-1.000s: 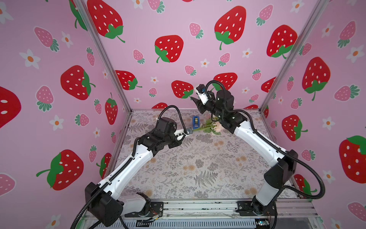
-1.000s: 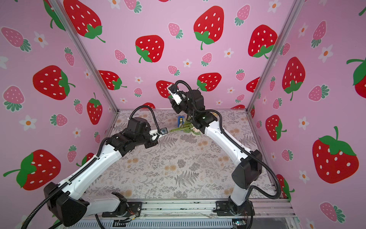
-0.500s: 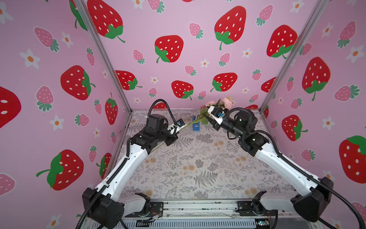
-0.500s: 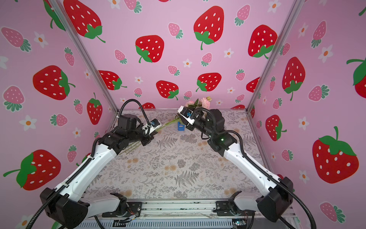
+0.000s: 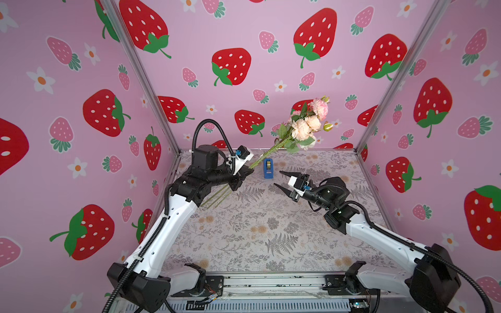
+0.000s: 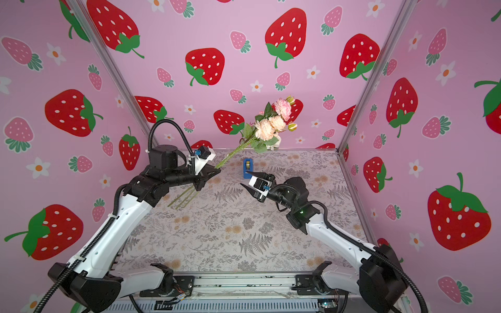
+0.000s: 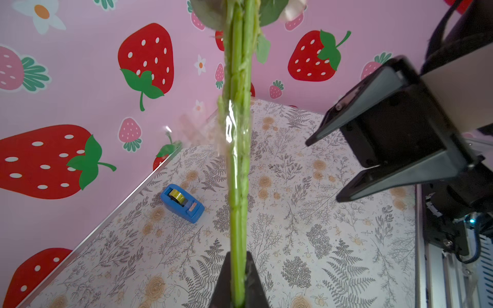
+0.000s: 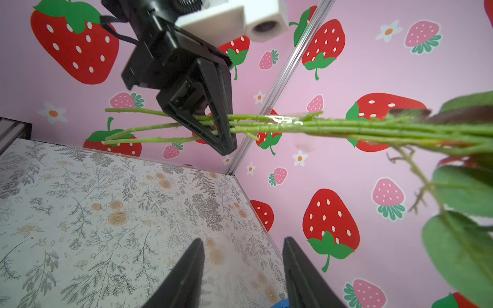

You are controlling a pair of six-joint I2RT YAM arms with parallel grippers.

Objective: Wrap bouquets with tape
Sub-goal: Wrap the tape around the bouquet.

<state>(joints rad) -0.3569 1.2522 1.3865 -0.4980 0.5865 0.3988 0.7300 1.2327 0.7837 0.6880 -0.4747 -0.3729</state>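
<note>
Left gripper [image 5: 248, 172] clamped on bouquet [image 5: 303, 124] stems; blooms raised toward back wall, cut ends splayed behind jaws. Clear tape strip [image 7: 230, 128] seen on stems. Right gripper [image 5: 278, 178] jaws apart, empty, high above the table, well away from blue tape dispenser [image 5: 267, 168]. Both arms stretched forward, grippers angled toward each other.

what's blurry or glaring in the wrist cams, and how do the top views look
Left wrist view: bouquet stems sharp midway, blurring toward the blooms near the lens; the clear wrap on them glints white; the tape dispenser is crisp. Right wrist view: the leaves are soft, out of focus, the stems sharper. Both top views: sharp and evenly lit.
</note>
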